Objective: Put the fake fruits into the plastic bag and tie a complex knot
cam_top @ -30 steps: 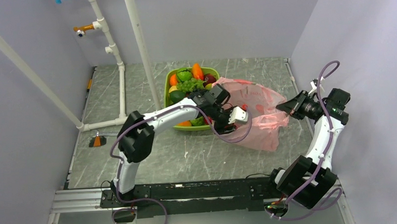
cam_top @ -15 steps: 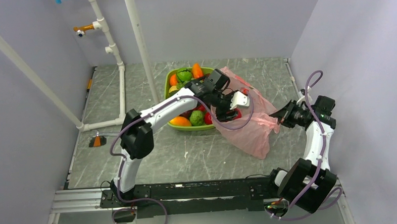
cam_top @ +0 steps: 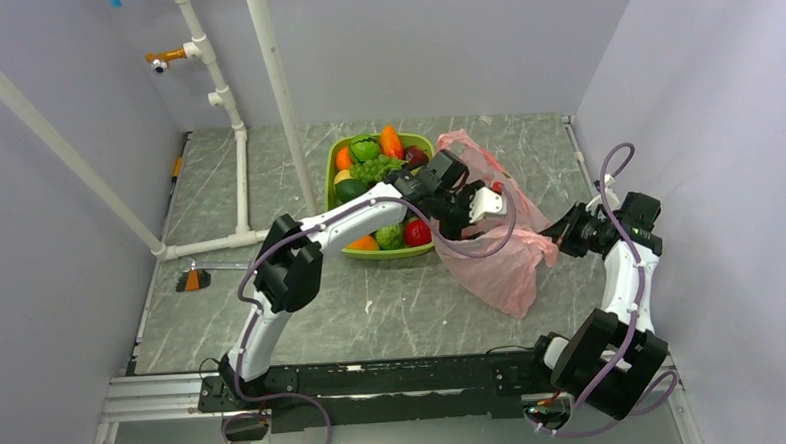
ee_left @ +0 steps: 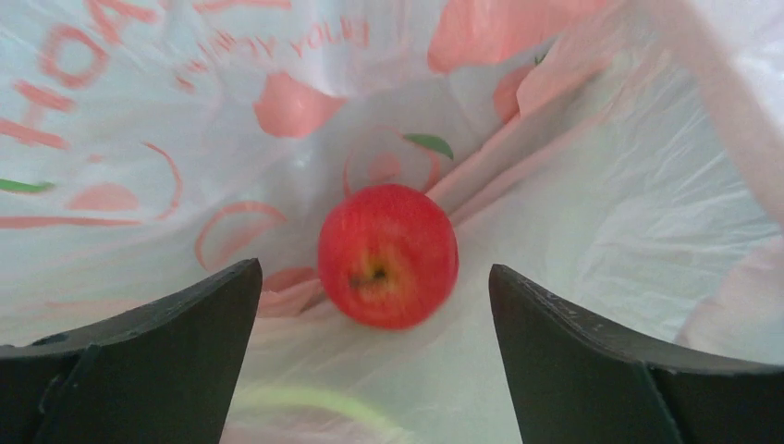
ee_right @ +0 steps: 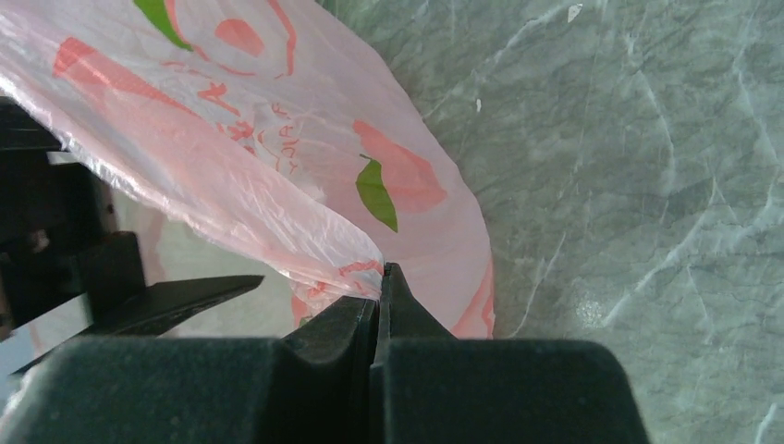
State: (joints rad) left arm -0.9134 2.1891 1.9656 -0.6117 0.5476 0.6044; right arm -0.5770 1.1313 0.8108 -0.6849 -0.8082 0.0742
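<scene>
Now left gripper spread wide inside the plastic bag mouth. A red apple lies loose on the bag floor between its fingers, untouched. Opposite side — right gripper pinched tight on the bag's rim. Other fake fruits sit in green tray beside the bag.

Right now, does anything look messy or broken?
Nothing looks spilled or broken. A red apple is inside the pink bag, the other fruits sit in the green tray, and the right hand pinches the bag's edge.
</scene>
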